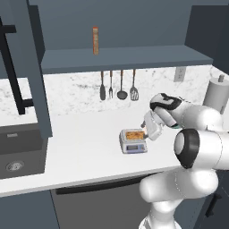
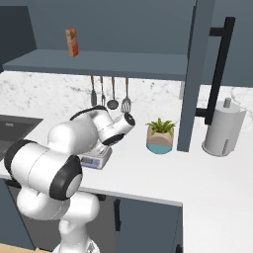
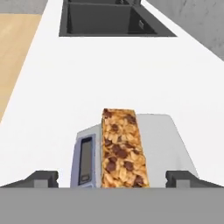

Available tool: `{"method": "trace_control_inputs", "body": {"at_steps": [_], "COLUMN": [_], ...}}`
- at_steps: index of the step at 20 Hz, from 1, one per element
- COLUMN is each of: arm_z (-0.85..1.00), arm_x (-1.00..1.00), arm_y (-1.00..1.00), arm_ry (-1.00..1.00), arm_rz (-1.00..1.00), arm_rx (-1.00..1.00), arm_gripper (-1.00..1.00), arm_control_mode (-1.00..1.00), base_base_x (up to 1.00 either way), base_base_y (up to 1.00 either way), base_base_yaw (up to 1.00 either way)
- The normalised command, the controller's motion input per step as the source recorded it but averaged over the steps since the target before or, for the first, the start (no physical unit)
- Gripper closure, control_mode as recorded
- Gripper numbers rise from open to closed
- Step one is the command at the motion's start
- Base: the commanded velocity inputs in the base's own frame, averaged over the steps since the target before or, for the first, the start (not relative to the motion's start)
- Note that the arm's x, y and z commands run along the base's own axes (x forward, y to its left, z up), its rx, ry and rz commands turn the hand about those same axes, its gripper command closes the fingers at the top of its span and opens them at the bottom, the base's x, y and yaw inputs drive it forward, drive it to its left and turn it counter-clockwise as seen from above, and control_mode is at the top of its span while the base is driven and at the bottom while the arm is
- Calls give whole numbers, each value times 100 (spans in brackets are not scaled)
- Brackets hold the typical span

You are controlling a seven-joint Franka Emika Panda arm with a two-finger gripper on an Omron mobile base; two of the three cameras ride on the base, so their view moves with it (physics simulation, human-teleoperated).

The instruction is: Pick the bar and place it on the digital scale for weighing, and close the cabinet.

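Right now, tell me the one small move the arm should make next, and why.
Probably lift the hand straight up off the scale. The bar already lies on the scale's plate, and the fingers stand wide apart on either side without touching it. That frees the arm to go and shut the open cabinet.

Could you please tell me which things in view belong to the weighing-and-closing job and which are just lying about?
Job:
bar, lying on the digital scale
cabinet, door open
gripper, open over the bar

Lying about:
orange box on the shelf
hanging utensils
potted plant
paper towel roll
sink
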Motion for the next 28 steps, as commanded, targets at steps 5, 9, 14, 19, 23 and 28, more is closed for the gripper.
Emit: {"method": "trace_control_inputs", "body": {"at_steps": [5,9,14,19,23,28], "arm_z": [73,79,29,36,72,58], "arm_x": [-49,-62,-54,-64,-78,-80], "arm_y": [11,0,16,-6,-36,-41], "arm_ry": [-34,-39,-73,-74,-50,-49], "arm_rz": [0,2,-1,-7,-8,-2], "arm_rx": [-1,-10,-16,-8,0,0], "arm_gripper": [-100,-100,-100,-100,-100,-100], "arm_control_mode": [-100,-100,-100,-100,-100,-100], "base_base_x": [0,0,0,0,0,0], "base_base_y": [0,0,0,0,0,0], "base_base_yaw": [0,0,0,0,0,0]}}
